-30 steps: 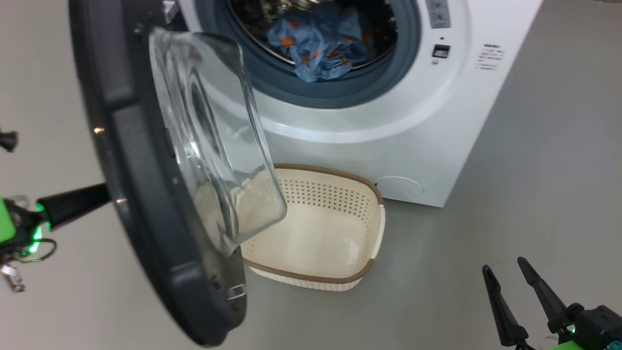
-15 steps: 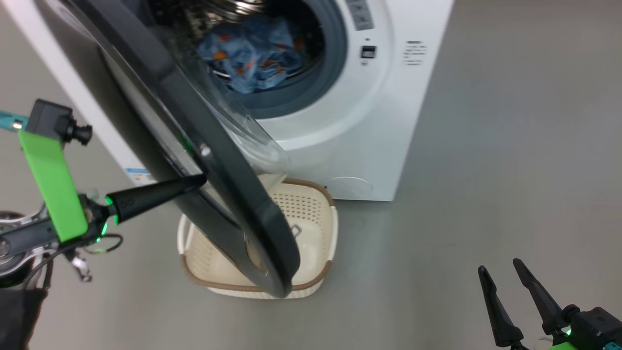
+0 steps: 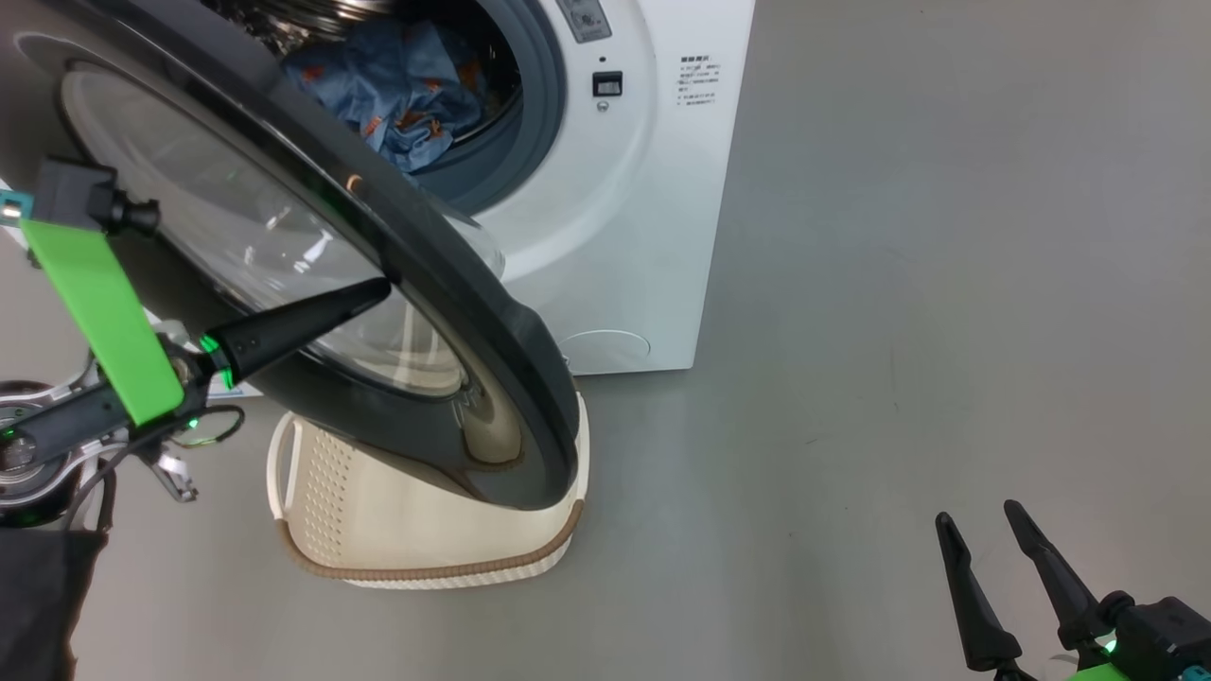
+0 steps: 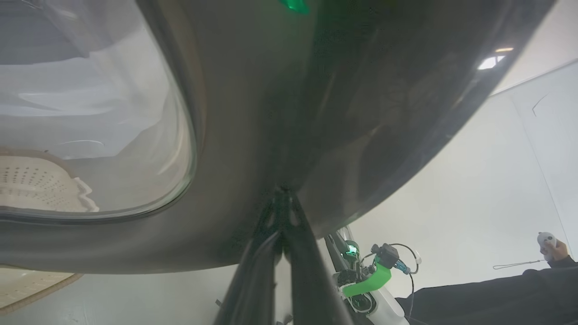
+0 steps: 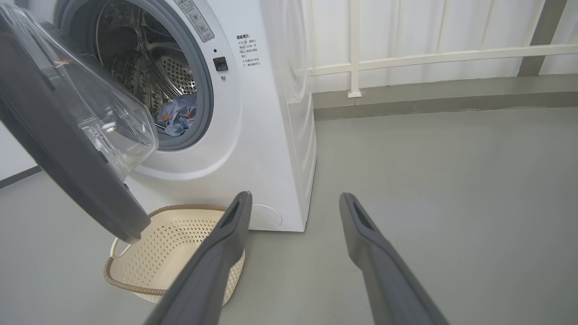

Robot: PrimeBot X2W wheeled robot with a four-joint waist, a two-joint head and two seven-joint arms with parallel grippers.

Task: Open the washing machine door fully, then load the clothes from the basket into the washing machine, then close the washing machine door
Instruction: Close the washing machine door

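The washing machine (image 3: 624,236) stands open, with the clothes (image 3: 397,90), a blue printed bundle, lying in its drum. The washing machine door (image 3: 454,284) hangs partway across the opening, its outer black rim and glass facing me. My left gripper (image 3: 377,288) is shut, its tips pressed against the door's black rim (image 4: 289,135) beside the glass. The basket (image 3: 407,530) sits on the floor under the door; no clothes show in it. My right gripper (image 3: 979,525) is open at the lower right, holding nothing. In the right wrist view the fingers (image 5: 235,216) stand apart, facing the machine's lower corner and the floor beside it.
Grey floor spreads to the right of the machine. A white railing (image 5: 406,58) and wall run behind it. At the edge of the left wrist view a person's hand (image 4: 553,243) holds a small controller above a dark sleeve.
The door has swung toward the opening, from showing its inner glass bowl to showing its outer face, with my left gripper following on it. The head camera has turned. The right gripper stays put.
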